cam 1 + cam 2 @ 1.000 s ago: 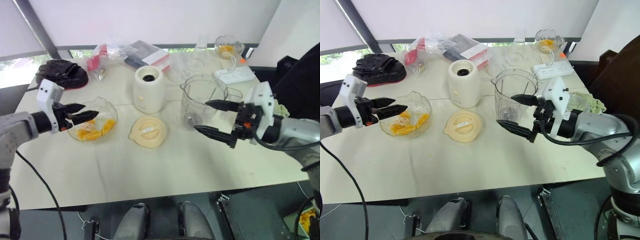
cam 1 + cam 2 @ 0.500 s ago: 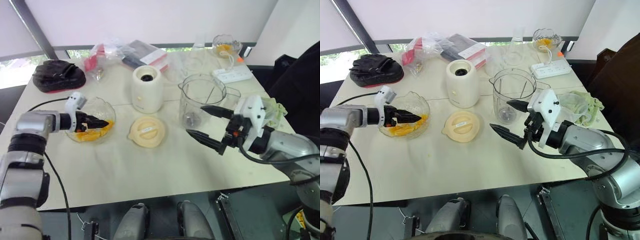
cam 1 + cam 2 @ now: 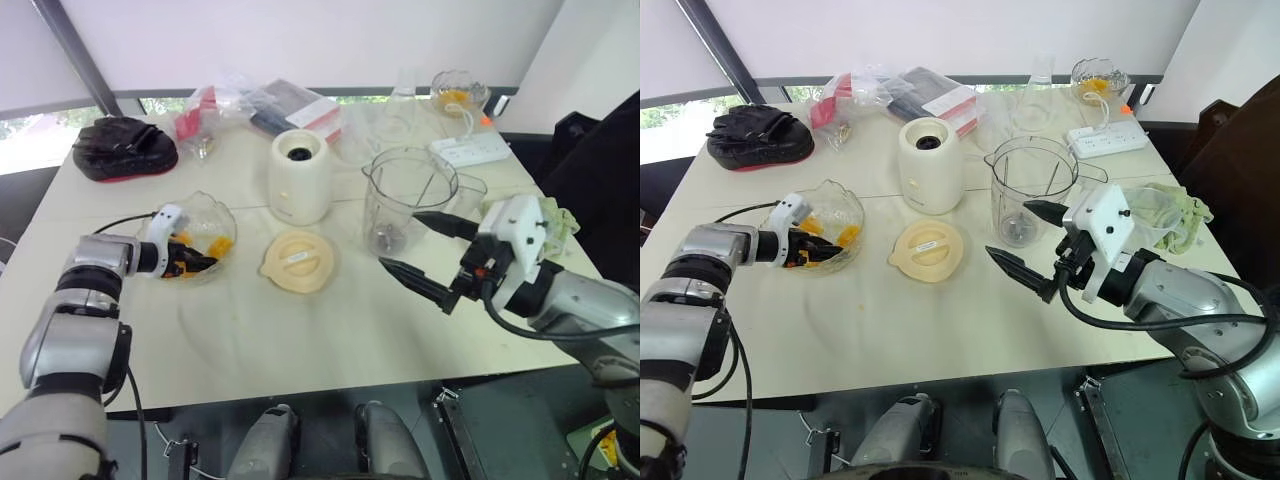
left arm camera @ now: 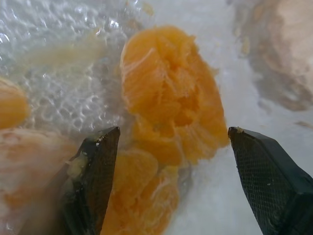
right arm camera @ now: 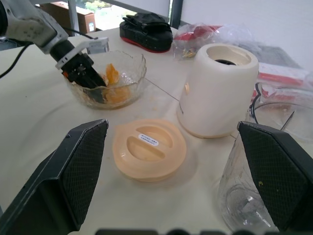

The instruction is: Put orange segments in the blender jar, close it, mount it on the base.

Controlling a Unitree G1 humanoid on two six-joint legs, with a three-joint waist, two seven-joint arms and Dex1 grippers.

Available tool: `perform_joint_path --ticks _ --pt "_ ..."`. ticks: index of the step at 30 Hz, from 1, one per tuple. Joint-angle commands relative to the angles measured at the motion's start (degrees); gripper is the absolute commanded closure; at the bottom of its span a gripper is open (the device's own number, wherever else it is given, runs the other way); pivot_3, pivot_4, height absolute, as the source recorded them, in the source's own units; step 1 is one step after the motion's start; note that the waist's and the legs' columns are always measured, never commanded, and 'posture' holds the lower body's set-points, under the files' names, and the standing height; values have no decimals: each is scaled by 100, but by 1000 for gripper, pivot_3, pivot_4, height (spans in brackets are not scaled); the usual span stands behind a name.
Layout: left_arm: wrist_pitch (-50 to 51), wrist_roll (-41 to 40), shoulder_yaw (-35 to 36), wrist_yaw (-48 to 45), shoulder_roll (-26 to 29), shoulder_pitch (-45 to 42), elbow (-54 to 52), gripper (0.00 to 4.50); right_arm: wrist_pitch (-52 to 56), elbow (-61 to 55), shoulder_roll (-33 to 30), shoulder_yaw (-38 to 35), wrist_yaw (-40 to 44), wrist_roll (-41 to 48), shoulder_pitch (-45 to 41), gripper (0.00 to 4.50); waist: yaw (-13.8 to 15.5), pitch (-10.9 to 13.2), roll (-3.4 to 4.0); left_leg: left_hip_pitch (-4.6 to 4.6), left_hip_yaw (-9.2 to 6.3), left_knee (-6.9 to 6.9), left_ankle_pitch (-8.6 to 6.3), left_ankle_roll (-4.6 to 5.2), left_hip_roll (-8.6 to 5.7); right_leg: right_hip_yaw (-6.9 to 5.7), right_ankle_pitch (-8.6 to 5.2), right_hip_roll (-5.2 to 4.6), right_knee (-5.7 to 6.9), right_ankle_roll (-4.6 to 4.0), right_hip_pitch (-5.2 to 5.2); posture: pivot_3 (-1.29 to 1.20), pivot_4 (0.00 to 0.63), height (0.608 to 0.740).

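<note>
Cream table [image 3: 300, 340] under window blinds: your left gripper [image 4: 171, 161] gapes astride orange segments [image 4: 171, 98], right gripper [image 3: 428, 253] spread, empty.

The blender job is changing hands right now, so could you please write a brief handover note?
Left claw: open, down in the glass bowl, fingers either side of the orange segments, nothing gripped.
Right claw: open, empty, in front of the blender jar.
Jar: upright on the table, no fruit inside.
Lid: flat on the table, in front of the base.
Done: nothing.
Left: load segments, close jar, mount it.
</note>
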Motion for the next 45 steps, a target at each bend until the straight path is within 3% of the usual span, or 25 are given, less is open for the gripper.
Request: perform_joint_path --ticks 1,9,26,29,34,35,45 --pt "-197 81 267 241 -47 -178 153 804 -19 -163 -105 -157 -52 75 -70 50 -4 0 0 0 0 0 0 0 0 0 0 0 3 0 0 0 150 740" --pt "-162 37 745 557 -173 -217 306 804 -10 -160 -199 -162 -113 135 -75 50 -10 -1 -2 0 1 1 0 0 -1 0 1 0 8 1 -4 0 150 740" --pt "-214 412 812 924 -458 -236 393 804 -16 37 -265 7 -142 39 -349 50 -5 -5 -5 1 2 3 0 0 -2 0 1 -1 14 2 -5 0 150 740" --pt "-197 514 785 943 -433 -213 421 1671 -12 58 -267 25 -148 4 -396 0 -6 -5 -5 1 3 3 0 0 -2 0 1 -1 15 2 -5 0 150 740" --pt "-162 600 813 929 -408 -196 445 4162 -21 109 -264 65 -124 -68 -465 0 -9 -6 -4 1 3 3 0 0 -2 0 1 -1 15 2 -5 0 150 740" --pt "-151 617 810 937 -402 -196 446 4448 -22 120 -262 73 -119 -77 -480 0 -8 -7 -4 1 3 3 0 0 -2 0 1 -1 15 2 -5 0 150 740" --pt "-343 388 1141 855 -266 -172 352 4448 -60 253 -225 166 -38 -219 -609 0 -10 -7 -5 1 4 3 0 1 -3 1 2 -2 15 3 -7 0 150 740"
